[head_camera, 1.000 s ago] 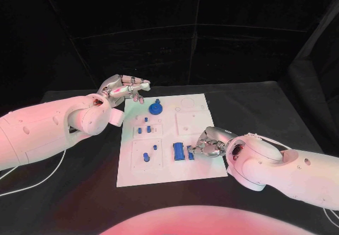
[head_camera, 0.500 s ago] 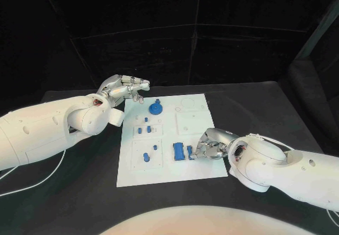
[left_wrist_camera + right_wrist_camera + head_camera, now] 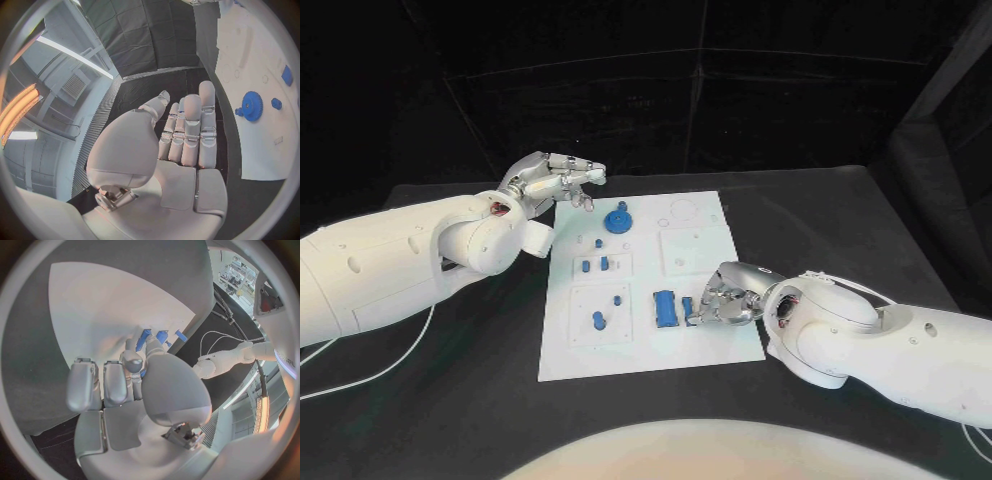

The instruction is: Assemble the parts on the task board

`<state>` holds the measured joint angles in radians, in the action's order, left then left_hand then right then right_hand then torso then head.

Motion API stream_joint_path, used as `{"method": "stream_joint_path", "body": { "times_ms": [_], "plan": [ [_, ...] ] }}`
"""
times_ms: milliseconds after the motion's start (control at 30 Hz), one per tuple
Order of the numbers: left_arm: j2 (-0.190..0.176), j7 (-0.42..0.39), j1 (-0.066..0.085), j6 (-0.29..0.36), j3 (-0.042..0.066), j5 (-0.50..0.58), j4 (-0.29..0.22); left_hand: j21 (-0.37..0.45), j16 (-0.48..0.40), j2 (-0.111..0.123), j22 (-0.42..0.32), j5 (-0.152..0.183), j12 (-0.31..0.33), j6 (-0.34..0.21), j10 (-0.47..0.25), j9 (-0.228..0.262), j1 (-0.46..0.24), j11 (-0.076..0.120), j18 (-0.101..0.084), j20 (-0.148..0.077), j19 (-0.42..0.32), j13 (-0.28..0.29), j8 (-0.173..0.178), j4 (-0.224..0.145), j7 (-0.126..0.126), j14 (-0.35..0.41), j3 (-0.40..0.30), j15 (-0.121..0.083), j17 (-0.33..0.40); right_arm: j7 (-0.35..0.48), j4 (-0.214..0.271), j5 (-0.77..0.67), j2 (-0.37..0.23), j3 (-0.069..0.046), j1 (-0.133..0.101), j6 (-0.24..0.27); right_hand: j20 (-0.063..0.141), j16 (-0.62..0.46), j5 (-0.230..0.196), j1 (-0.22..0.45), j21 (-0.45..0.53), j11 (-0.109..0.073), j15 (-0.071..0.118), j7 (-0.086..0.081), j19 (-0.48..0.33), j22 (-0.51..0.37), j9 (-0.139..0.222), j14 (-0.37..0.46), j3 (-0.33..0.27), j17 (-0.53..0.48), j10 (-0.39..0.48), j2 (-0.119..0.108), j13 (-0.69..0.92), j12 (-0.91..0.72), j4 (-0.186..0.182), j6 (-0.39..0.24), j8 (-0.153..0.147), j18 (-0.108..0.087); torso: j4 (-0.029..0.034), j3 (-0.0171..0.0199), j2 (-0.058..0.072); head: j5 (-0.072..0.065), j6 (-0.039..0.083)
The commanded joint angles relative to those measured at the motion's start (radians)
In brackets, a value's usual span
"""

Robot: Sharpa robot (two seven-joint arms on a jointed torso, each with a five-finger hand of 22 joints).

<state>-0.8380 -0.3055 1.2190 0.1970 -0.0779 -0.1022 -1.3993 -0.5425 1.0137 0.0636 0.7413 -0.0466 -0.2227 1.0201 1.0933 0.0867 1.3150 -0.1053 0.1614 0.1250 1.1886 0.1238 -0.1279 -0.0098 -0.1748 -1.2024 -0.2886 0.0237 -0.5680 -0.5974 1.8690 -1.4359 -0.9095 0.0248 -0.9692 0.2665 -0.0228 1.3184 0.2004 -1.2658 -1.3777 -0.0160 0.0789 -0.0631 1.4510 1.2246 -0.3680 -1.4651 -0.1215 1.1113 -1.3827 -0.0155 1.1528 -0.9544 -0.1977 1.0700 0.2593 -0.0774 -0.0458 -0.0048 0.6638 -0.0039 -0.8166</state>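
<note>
Right hand [image 3: 723,297] hovers over the task board [image 3: 708,345] near its right edge, fingertips pinching a small blue part [image 3: 689,311] beside a larger blue block [image 3: 665,307]. Left hand [image 3: 557,180] hovers released, fingers extended, beyond the board's far-left corner near the blue gear [image 3: 619,220].

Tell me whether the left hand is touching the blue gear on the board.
Apart. In the head view the left hand hovers off the task board's far left corner, white board showing between it and the blue gear.
</note>
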Motion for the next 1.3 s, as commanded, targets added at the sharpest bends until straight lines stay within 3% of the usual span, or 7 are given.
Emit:
{"method": "stream_joint_path", "body": {
  "times_ms": [33, 500, 800, 933, 1033, 1067, 1300],
  "plan": [
    [0.001, -0.002, 0.002, -0.009, 0.001, 0.003, -0.001, 0.006, -0.003, -0.005, -0.001, -0.002, -0.005, -0.007, -0.005, -0.001, 0.002, -0.002, 0.021, -0.001, 0.006, 0.002, -0.006, -0.003, -0.003, 0.007, 0.006, 0.001, 0.001, 0.003, -0.008, -0.008, 0.011, 0.0, -0.001, -0.017, -0.001, -0.005, -0.002, -0.004, -0.003, 0.003, 0.004, -0.003, 0.001, 0.002, -0.002, -0.034, -0.006, 0.0, -0.001, 0.013, 0.001, 0.004, 0.004, 0.004, -0.005, 0.008, -0.0002, 0.0003, 0.001, 0.001, -0.001],
    [0.0, -0.003, 0.002, -0.008, 0.001, 0.003, -0.001, 0.006, -0.003, -0.005, -0.001, -0.002, -0.005, -0.007, -0.005, -0.001, 0.002, -0.002, 0.021, -0.001, 0.006, 0.002, -0.006, -0.003, -0.003, 0.007, 0.006, 0.001, 0.001, 0.021, -0.018, -0.019, 0.016, 0.0, -0.001, 0.03, -0.001, -0.005, 0.009, -0.012, -0.003, 0.003, 0.004, -0.004, 0.001, 0.003, -0.002, -0.034, -0.014, -0.001, -0.001, 0.023, 0.002, 0.004, 0.008, 0.002, -0.009, 0.008, -0.001, 0.0012, -0.001, 0.004, -0.002],
    [-0.004, -0.007, 0.001, -0.005, 0.001, 0.003, 0.0, 0.007, -0.003, -0.006, -0.002, -0.002, -0.006, -0.008, -0.007, -0.002, 0.003, -0.002, 0.02, -0.001, 0.007, 0.002, -0.007, -0.003, -0.003, 0.008, 0.007, 0.001, 0.002, 0.352, -0.008, 0.241, -0.03, -0.001, -0.004, 0.2, -0.012, -0.03, 0.003, -0.022, 0.017, 0.022, -0.011, -0.027, -0.013, -0.03, 0.01, -0.025, -0.04, -0.04, 0.017, 0.028, -0.015, 0.035, 0.012, -0.067, -0.05, 0.002, 0.0001, -0.0018, -0.004, -0.003, 0.015],
    [0.003, -0.014, 0.001, -0.004, 0.001, 0.004, 0.009, 0.008, -0.008, -0.004, -0.003, -0.001, -0.009, -0.009, -0.008, -0.002, -0.002, -0.003, 0.02, 0.0, 0.007, 0.003, -0.008, 0.0, -0.004, 0.012, 0.013, 0.002, 0.011, 0.553, -0.075, 0.51, -0.029, -0.002, -0.028, 0.259, -0.025, -0.179, 0.026, -0.075, 0.142, 0.038, -0.024, -0.045, -0.096, -0.219, 0.016, 0.033, -0.038, -0.243, 0.153, 0.047, -0.21, 0.334, 0.037, -0.104, -0.072, -0.033, -0.0026, -0.0031, -0.01, -0.004, 0.029],
    [0.008, -0.023, 0.0, 0.0, 0.0, 0.021, 0.018, 0.018, -0.023, -0.002, -0.008, -0.002, -0.013, -0.011, -0.012, -0.002, -0.004, -0.003, 0.019, 0.002, -0.004, 0.003, -0.01, 0.003, -0.002, 0.032, 0.022, 0.004, 0.027, 0.68, -0.141, 0.713, -0.016, -0.002, -0.048, 0.27, -0.038, -0.435, 0.027, -0.126, 0.374, 0.052, -0.038, -0.06, -0.237, -0.53, 0.022, 0.131, -0.028, -0.54, 0.23, 0.067, -0.316, 0.472, 0.057, -0.119, -0.085, -0.086, -0.0066, -0.0047, -0.02, -0.003, 0.042],
    [0.01, -0.027, -0.001, 0.003, 0.0, 0.028, 0.023, 0.026, -0.032, -0.002, -0.013, -0.001, -0.015, -0.013, -0.014, -0.003, -0.002, -0.003, 0.019, 0.003, -0.015, 0.004, -0.011, 0.002, -0.001, 0.047, 0.025, 0.005, 0.032, 0.719, -0.168, 0.775, -0.008, -0.002, -0.057, 0.267, -0.044, -0.465, 0.02, -0.141, 0.463, 0.057, -0.044, -0.065, -0.285, -0.634, 0.027, 0.136, -0.025, -0.553, 0.243, 0.069, -0.354, 0.513, 0.061, -0.122, -0.09, -0.102, -0.0092, -0.006, -0.023, -0.002, 0.046],
    [0.044, -0.065, -0.009, 0.017, 0.0, 0.096, 0.085, 0.199, -0.304, -0.016, -0.115, -0.002, 0.003, -0.038, -0.042, -0.014, 0.01, -0.017, 0.007, 0.036, -0.219, -0.019, -0.006, 0.011, 0.009, 0.241, 0.04, 0.043, 0.166, 0.899, -0.39, 1.071, 0.086, -0.003, -0.098, 0.211, -0.099, -0.831, -0.011, -0.241, 0.816, 0.111, -0.108, -0.102, -0.391, -0.876, 0.089, 0.275, 0.0, -0.699, 0.268, 0.082, -0.718, 0.817, 0.062, -0.097, -0.153, -0.111, -0.0223, -0.0147, -0.057, 0.004, 0.109]
  ]
}}
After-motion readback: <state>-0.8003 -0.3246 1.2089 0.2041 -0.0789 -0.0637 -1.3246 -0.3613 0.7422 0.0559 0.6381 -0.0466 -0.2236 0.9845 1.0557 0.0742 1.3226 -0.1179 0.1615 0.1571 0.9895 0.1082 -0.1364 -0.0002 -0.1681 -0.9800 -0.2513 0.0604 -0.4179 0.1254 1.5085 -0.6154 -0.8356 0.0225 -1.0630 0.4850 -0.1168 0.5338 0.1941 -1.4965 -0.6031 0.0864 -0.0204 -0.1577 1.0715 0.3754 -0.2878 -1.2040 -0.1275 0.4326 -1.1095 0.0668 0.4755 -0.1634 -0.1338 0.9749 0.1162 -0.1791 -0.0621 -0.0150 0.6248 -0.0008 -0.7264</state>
